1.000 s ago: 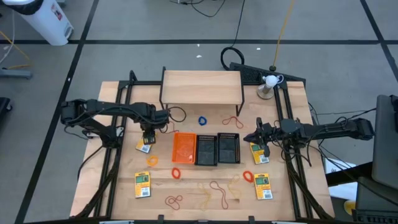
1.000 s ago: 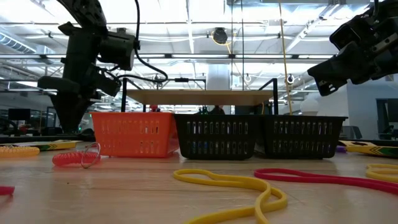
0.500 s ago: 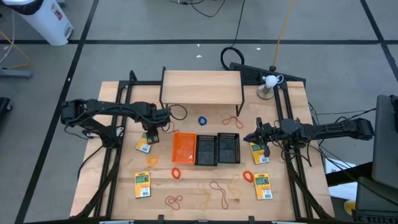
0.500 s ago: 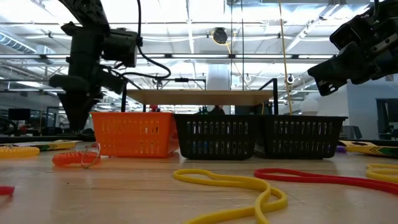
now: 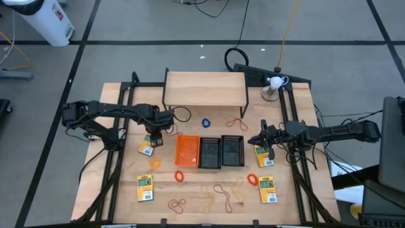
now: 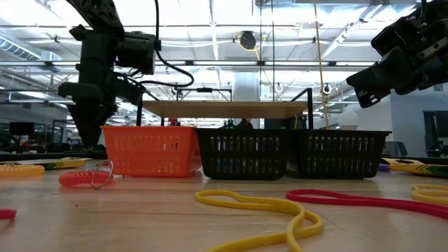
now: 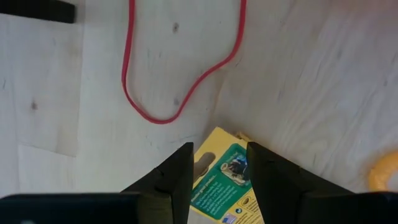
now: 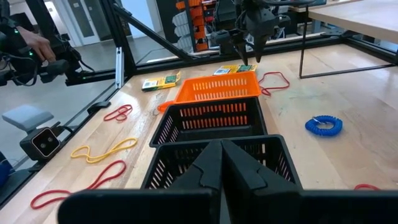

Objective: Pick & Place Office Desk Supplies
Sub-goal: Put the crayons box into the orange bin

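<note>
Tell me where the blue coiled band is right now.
In the high view the blue coiled band lies on the table near its middle, between the wooden shelf and the row of mesh bins, with a red rubber-band loop to its right.

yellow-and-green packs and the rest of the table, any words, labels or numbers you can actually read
Pack between the left gripper fingers: green label with a small picture and lines of print, too blurred to read.
Other packs: print too small to read.
Mesh bins: no lettering visible.

Four yellow-and-green packs, three mesh bins, one wooden shelf and two robot arms.
</note>
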### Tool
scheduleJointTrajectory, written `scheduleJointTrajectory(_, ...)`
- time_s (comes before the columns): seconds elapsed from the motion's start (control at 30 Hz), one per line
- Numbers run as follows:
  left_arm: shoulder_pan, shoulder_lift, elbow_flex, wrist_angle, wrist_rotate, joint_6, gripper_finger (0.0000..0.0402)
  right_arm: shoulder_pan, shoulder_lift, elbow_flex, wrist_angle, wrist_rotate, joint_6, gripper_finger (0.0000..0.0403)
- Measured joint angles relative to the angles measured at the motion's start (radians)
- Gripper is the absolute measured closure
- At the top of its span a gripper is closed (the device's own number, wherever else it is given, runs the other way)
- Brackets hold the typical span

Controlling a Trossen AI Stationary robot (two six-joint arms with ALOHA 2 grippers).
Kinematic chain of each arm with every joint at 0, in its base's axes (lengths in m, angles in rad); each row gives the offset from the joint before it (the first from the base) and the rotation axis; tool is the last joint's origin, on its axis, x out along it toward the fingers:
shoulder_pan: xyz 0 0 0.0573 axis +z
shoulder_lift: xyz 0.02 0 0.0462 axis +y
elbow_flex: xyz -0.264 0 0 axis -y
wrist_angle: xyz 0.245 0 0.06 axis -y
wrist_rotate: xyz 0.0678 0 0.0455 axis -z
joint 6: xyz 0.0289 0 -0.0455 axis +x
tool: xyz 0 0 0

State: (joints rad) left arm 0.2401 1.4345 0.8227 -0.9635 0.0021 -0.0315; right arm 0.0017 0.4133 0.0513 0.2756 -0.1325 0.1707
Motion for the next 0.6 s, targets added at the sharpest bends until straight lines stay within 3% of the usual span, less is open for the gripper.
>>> scheduleJointTrajectory(0.6, 0.0, 0.0, -0.038, 0.073, 0.024, -0.076, 0.0252, 0.0, 0.0, 0.0, -0.004, -0.003, 0.0, 0.0403)
